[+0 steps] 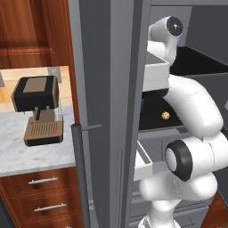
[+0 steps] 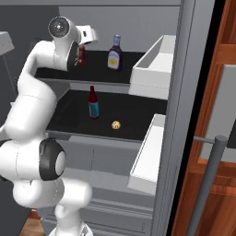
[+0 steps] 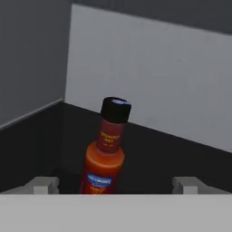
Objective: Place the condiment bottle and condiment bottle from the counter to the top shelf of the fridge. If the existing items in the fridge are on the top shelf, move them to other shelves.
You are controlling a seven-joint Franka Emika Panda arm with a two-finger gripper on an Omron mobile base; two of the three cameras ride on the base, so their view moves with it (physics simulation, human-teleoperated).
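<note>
Nearest the cameras, the white arm (image 2: 32,120) rises from the base and reaches high into the open fridge (image 2: 138,23), so that its hand looks level across the top shelf (image 2: 99,69) toward the left back corner. Both condiment bottles stand upright on that shelf. The squat dark bottle (image 2: 115,53) with the pale label sits toward the middle, well apart from the slim dark red bottle (image 3: 106,154), which is close to the left wall. In the hand view the jaws are spread wide, one tip on either side of the red bottle's base and neither pressing it, so they grip nothing. That suggests the bottle bears its own weight on the shelf. One shelf (image 2: 133,113) down stand the red-necked bottle (image 2: 93,103) and the tan ball (image 2: 116,124), probably kept there so the top board stays free for the condiments. To judge by this layout, the task looks close to finished, with only a clean withdrawal left.
</note>
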